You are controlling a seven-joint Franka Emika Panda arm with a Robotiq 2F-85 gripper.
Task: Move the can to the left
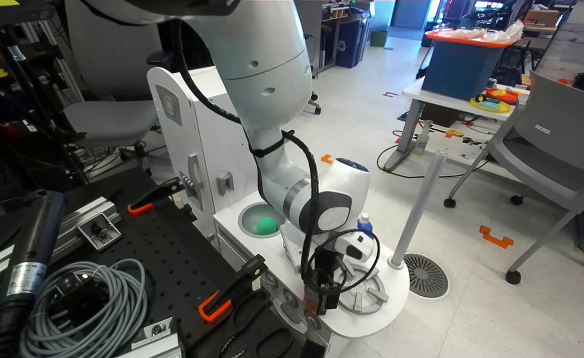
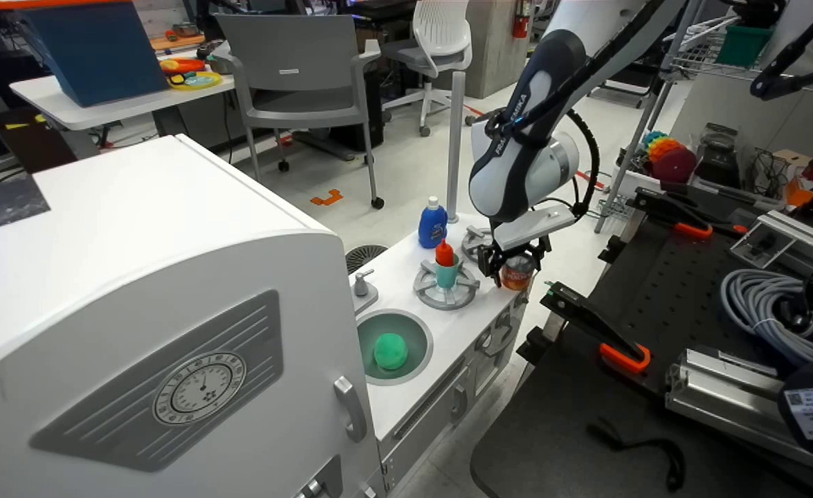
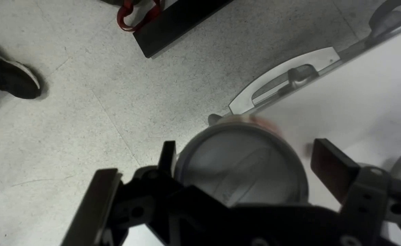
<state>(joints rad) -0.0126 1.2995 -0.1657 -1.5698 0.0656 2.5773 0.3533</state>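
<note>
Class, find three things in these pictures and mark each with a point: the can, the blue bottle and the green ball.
Can (image 3: 241, 164): wrist view, on its round grey top.
Blue bottle (image 2: 432, 227): an exterior view, mid-body.
Green ball (image 2: 391, 351): an exterior view, middle of its visible surface.

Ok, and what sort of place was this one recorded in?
Most likely a robotics lab or workshop rather than someone's home: a robot arm extends over a toy kitchen, with a black perforated board alongside.
</note>
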